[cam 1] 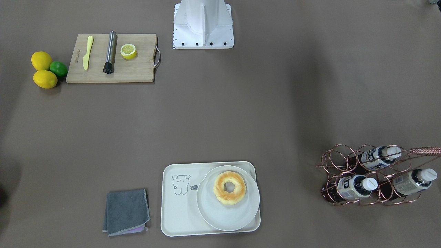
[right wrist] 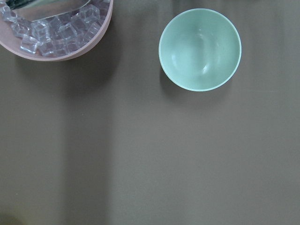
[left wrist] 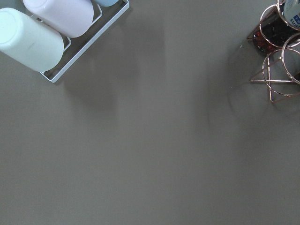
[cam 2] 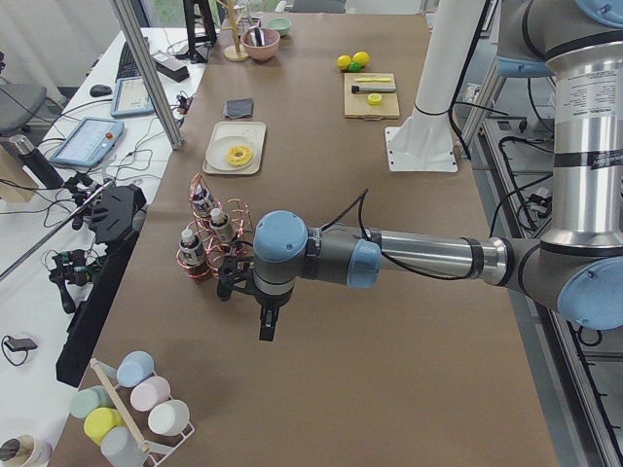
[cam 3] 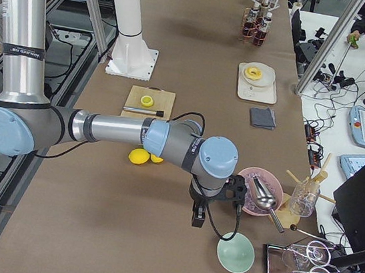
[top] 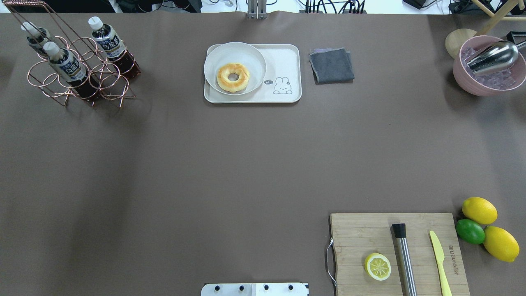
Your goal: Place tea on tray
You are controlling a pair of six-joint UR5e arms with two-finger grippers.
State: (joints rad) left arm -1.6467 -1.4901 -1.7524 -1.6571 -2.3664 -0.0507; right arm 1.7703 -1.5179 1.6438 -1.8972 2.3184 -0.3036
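Together, three tea bottles (top: 68, 65) lean in the rings of a copper wire rack (cam 1: 425, 150) at the bench's far left corner, well apart from the cream tray (top: 283, 61) at the middle of the far edge. The tray carries a round white plate (top: 252, 57) with a doughnut (top: 233, 77) on it, beside the tray's small line-drawn cartoon. A folded grey cloth (top: 331, 65) lies just beside the tray. At the far right corner a pink bowl (top: 472, 84) holds ice cubes (top: 493, 78) and a metal scoop (top: 493, 56); a mint-green bowl (right wrist: 200, 49) sits near it at the right end. A cutting board (top: 353, 234) at the near edge bears a lemon half (top: 377, 266), a steel muddler (top: 404, 259) and a yellow knife (top: 439, 259). The left gripper (cam 2: 268, 326) hangs over bare bench at the left end, between the bottle rack and a white rack of pastel cups (left wrist: 28, 40). The right gripper (cam 3: 197, 219) hangs near the two bowls. Whether either gripper's fingers are apart or together cannot be told.
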